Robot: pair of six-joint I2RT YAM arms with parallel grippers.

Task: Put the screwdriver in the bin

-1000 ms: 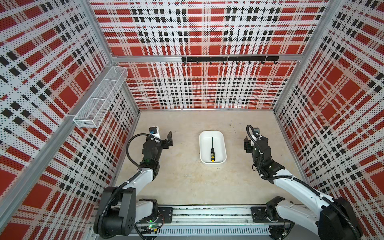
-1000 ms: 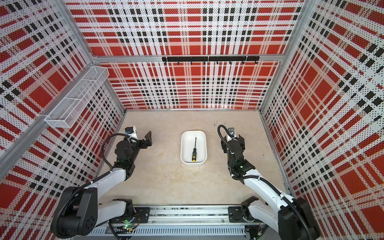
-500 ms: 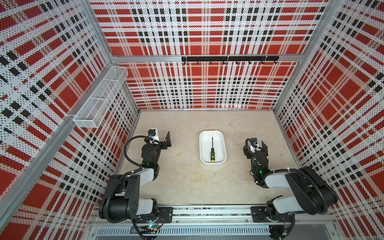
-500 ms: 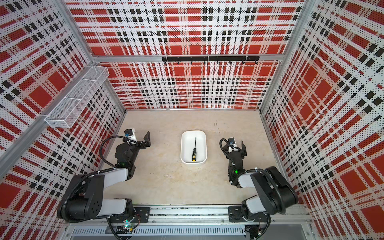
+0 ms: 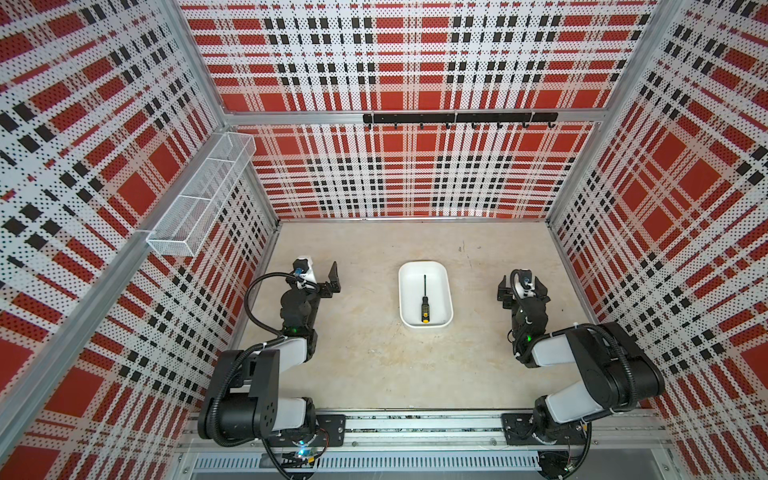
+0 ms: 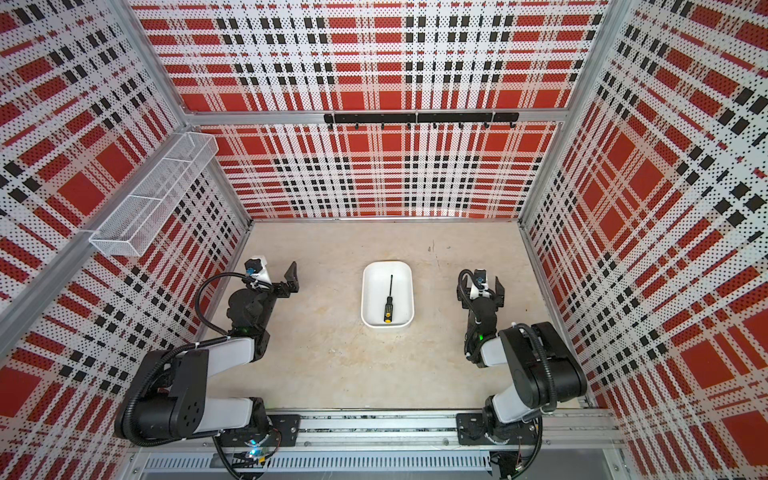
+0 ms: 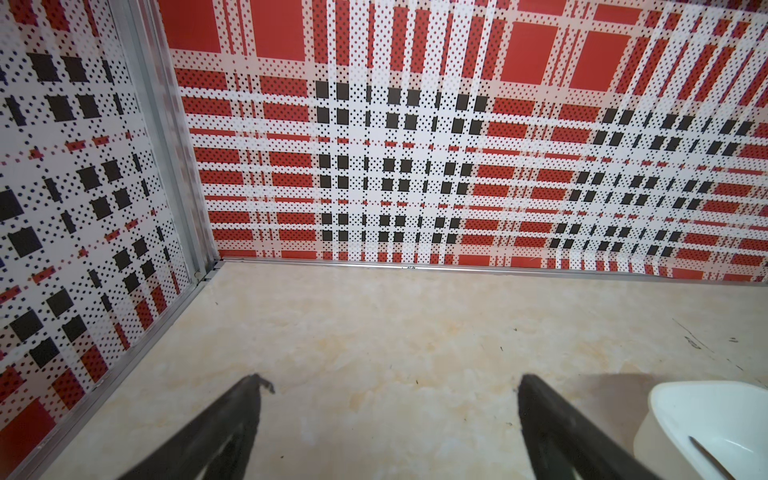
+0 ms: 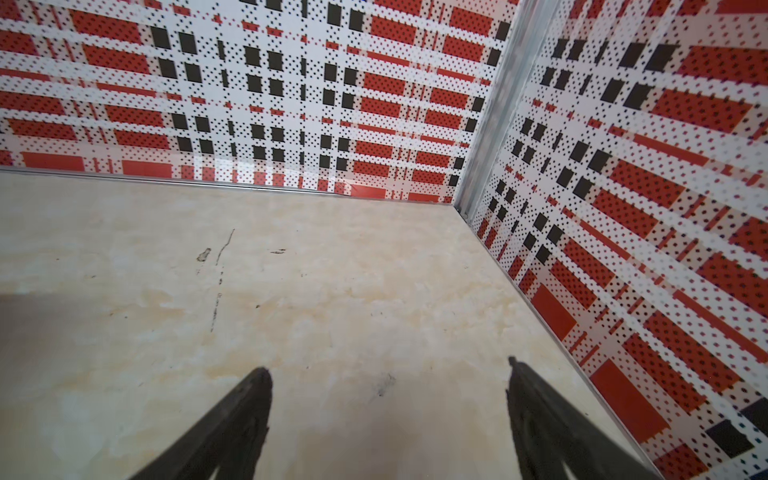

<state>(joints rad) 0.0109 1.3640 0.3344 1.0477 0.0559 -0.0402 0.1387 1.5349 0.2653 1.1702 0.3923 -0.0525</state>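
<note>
The screwdriver (image 5: 424, 305) (image 6: 388, 305), black handle with yellow dots and yellow cap, lies lengthwise inside the white bin (image 5: 423, 264) (image 6: 387, 265) at mid-table in both top views. My left gripper (image 5: 319, 275) (image 6: 272, 272) (image 7: 388, 380) stands open and empty over bare table, left of the bin. The left wrist view catches a corner of the bin (image 7: 681, 399) with the screwdriver shaft (image 7: 706, 453) inside it. My right gripper (image 5: 521, 286) (image 6: 480, 286) (image 8: 388, 370) is open and empty to the right of the bin, facing the back right corner.
A white wire-mesh basket (image 5: 199, 199) hangs on the left wall. A black hook rail (image 5: 457, 118) runs along the back wall. Plaid pegboard walls close in three sides. The arms' bases sit on the front rail (image 5: 415, 428).
Both arms have shifted at the elbows, the right arm most clearly. The right gripper's jaws are about as wide open as before. Screwdriver and bin have not moved.
</note>
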